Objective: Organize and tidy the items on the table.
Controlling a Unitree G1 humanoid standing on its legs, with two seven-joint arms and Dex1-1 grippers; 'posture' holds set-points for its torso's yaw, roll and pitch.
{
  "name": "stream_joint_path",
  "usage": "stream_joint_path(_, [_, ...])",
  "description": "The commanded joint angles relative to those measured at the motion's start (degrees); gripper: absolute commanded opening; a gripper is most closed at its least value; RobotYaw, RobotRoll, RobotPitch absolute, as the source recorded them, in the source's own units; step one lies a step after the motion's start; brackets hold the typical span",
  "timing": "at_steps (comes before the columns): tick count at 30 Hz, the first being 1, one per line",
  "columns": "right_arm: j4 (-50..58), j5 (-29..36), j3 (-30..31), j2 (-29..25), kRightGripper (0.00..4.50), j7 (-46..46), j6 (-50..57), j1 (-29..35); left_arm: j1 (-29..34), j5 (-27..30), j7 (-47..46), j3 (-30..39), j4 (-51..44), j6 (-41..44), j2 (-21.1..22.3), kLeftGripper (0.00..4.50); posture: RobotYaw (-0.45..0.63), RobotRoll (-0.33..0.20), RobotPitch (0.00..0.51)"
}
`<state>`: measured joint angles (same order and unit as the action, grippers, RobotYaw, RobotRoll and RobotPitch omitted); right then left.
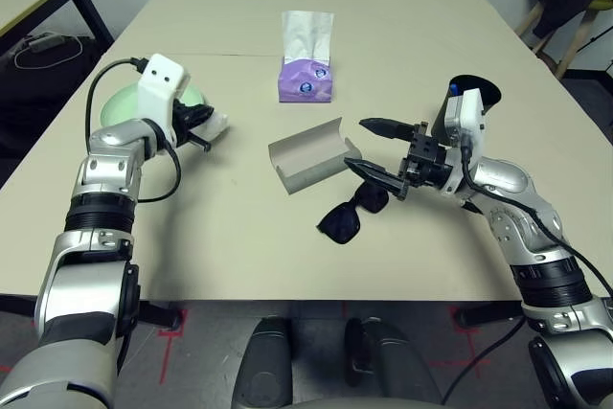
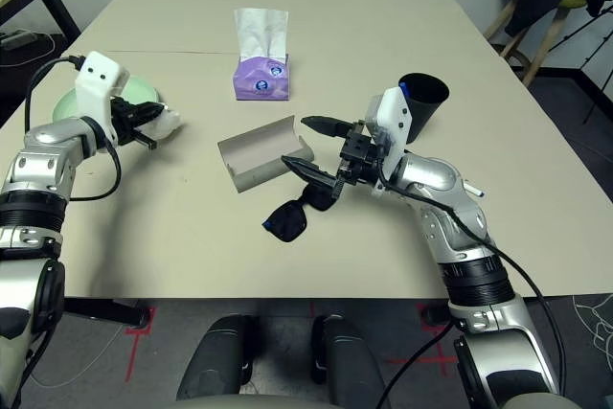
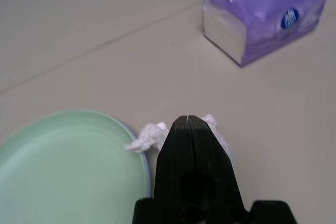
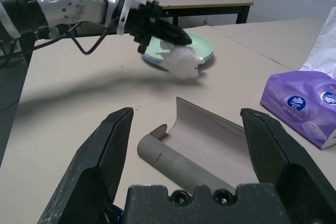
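The left gripper (image 4: 176, 38) has its fingers clamped together on the crumpled white tissue (image 4: 182, 61), which hangs off the counter (image 1: 220, 246) just past the near rim of the mint green plate (image 3: 68, 166). A pale blue plate (image 3: 137, 137) lies under the green one, only a thin sliver of its edge showing. In the head views the left wrist block covers most of both plates.

The right gripper (image 1: 375, 148) has its fingers spread wide, holding nothing, hovering above the counter. Between and just beyond those fingers lies the grey glasses case (image 1: 308, 158), open like a trough, with the black sunglasses (image 1: 352, 213) partly beneath the lower finger, one lens partly covered. Behind the right wrist stands the black cup (image 2: 423, 95), partly covered by the wrist block; a blue pen tip (image 1: 451, 89) pokes out at its rim.

The purple tissue box (image 1: 306, 80) sits well beyond both sets of fingers, near the seam. Bare counter lies between the two grippers and along the near edge in front of them. The counter's right edge runs close behind the cup.
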<state>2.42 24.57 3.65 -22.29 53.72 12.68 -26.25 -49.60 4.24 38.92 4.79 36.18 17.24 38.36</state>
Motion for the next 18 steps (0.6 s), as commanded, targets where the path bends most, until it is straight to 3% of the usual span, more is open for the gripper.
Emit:
stream_joint_path(1, [0.33,0.48,-0.15,0.26,4.5,0.18,0.07,-0.6,-5.17,-0.92,-2.84,1.34,4.44,-1.51,1.65,0.04,0.16,0.0,0.099])
stream_joint_path(7, [0.02,0.26,-0.04,0.66,4.5,0.49,-0.31,-0.63,-14.48,-6.48,-13.2,0.03,21.57,-10.88,4.34,0.04,0.15,0.0,0.096])
stream_joint_path(12, [0.22,0.17,-0.37,0.49,4.5,0.36,-0.6,-0.15,-17.11,-9.08,-18.49,-0.69,30.24,-13.79,4.79,0.04,0.13,0.0,0.095])
stream_joint_path(18, [0.74,0.23,-0.8,0.03,4.5,0.0,-0.61,0.2,-15.73,-7.92,-14.36,-0.11,31.74,-16.05,3.32,2.18,0.13,0.0,0.095])
